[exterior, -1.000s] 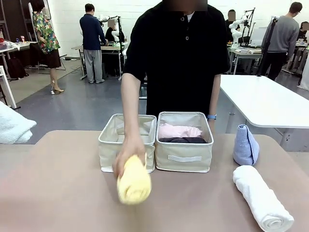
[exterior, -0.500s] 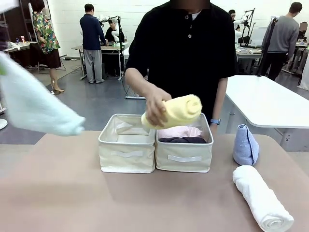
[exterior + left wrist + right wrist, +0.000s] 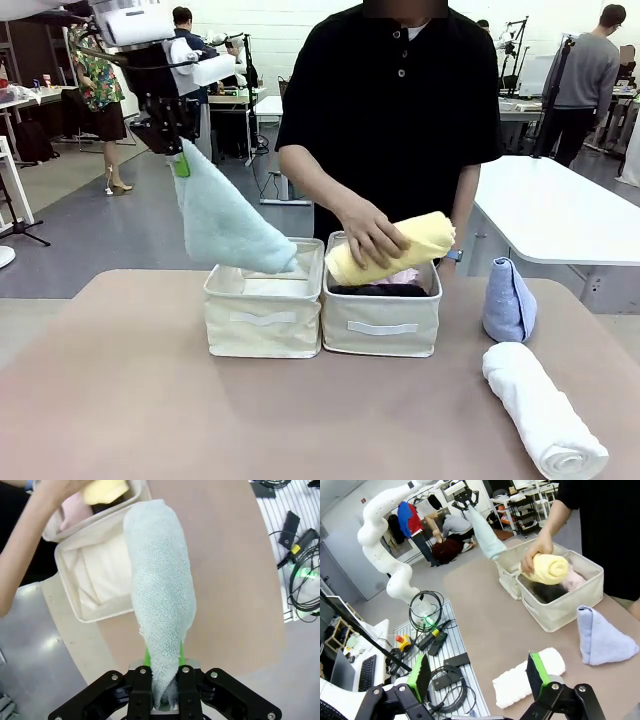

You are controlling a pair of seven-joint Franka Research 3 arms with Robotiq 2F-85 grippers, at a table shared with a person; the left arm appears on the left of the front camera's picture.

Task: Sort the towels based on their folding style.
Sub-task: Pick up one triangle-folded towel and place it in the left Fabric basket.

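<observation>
Hanging from the left gripper (image 3: 180,160), a pale green towel (image 3: 225,225) folded into a cone dangles above a tan table (image 3: 120,400). The gripper is clamped shut on the towel's narrow tip, with the green pads pressing it from both sides. The wide end hangs lowest, over the open top of the left bin (image 3: 262,320), near the side that meets the right bin (image 3: 380,325). Whether the towel touches the rim cannot be told. The two beige fabric bins sit side by side, touching, at the middle of the table's far edge.

A person in a black shirt stands at the far side. One hand (image 3: 370,232) grips a yellow towel (image 3: 400,250), rolled into a cylinder and held tilted across the top of the right bin. Under it, inside that bin, lie a pink towel (image 3: 405,276) and a dark grey towel (image 3: 385,290).

To the right of the bins, set apart from them, a light blue towel (image 3: 508,300) folded into a cone stands upright on the table. Just in front of it, nearer the robot, a white towel (image 3: 540,405) lies on its side as a long roll.

Seen from its own wrist camera, the right gripper (image 3: 479,677) has its two fingers spread wide with nothing between them. It hangs above the table's edge, and the white roll lies just beyond one finger.
</observation>
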